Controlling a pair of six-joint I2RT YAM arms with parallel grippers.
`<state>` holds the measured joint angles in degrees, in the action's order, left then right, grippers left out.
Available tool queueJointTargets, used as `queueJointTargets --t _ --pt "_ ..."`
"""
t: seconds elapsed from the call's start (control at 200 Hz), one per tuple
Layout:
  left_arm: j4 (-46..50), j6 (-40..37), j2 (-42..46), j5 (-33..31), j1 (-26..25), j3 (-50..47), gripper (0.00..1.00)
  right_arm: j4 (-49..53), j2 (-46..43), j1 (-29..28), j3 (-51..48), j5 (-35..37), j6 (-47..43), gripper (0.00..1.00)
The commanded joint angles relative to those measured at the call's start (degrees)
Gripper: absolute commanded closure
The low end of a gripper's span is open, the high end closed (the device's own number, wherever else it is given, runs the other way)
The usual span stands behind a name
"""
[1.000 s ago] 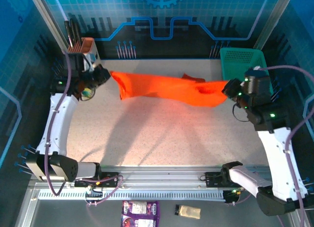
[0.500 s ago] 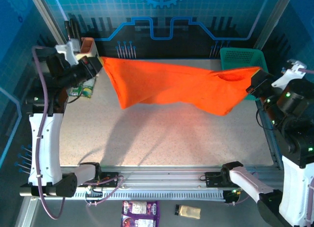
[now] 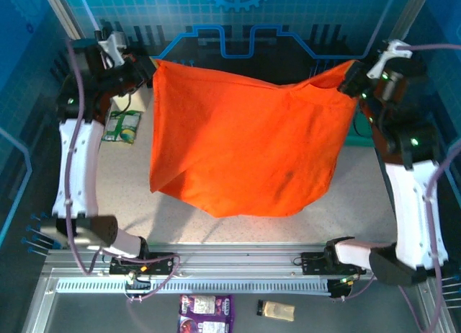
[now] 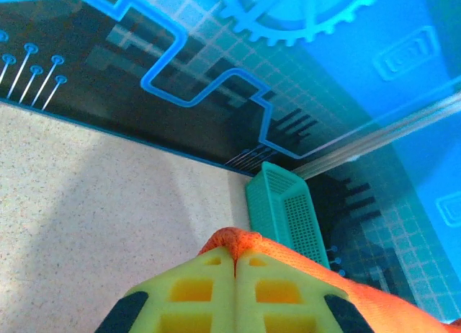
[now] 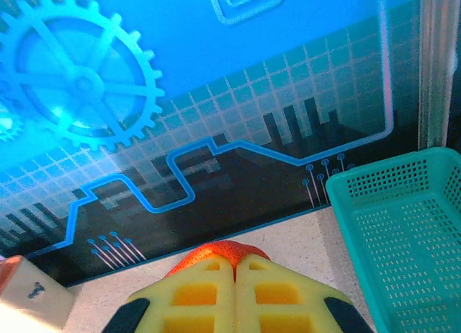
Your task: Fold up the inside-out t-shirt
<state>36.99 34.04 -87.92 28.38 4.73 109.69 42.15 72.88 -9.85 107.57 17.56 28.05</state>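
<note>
Higher now, the inside-out t-shirt [image 3: 245,145]: broad, soft orange sheet.

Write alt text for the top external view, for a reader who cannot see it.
A bright orange t-shirt hangs spread wide in the air over a speckled table. The left gripper is shut on its upper left corner, the right gripper on its upper right corner.
</note>
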Motion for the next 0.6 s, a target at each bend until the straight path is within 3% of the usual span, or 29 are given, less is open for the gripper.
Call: queueJointTargets --t 0.0,0.165,0.28,0.385,0.595 --pt "-2.2 4.1 -5.7 3.3 1.2 11.7 1.00 -5.0 3.7 2.2 5.5 -2.0 0.8 1.00" --pt "3.8 7.0 -15.4 5.2 2.7 33.3 1.00 -3.2 8.9 2.9 17.8 -3.1 1.2 1.00" --pt "4.0 9.3 -15.0 7.2 4.4 34.6 1.00 -3.0 7.1 3.0 18.2 -2.9 1.2 1.00" --pt "3.4 7.9 -9.1 7.4 5.3 24.9 1.00 -2.7 2.3 3.0 12.1 -2.8 1.4 1.00" --pt "2.9 3.4 9.5 7.5 5.8 -8.5 1.00 1.4 -12.3 2.9 -10.4 -5.7 3.9 1.00"
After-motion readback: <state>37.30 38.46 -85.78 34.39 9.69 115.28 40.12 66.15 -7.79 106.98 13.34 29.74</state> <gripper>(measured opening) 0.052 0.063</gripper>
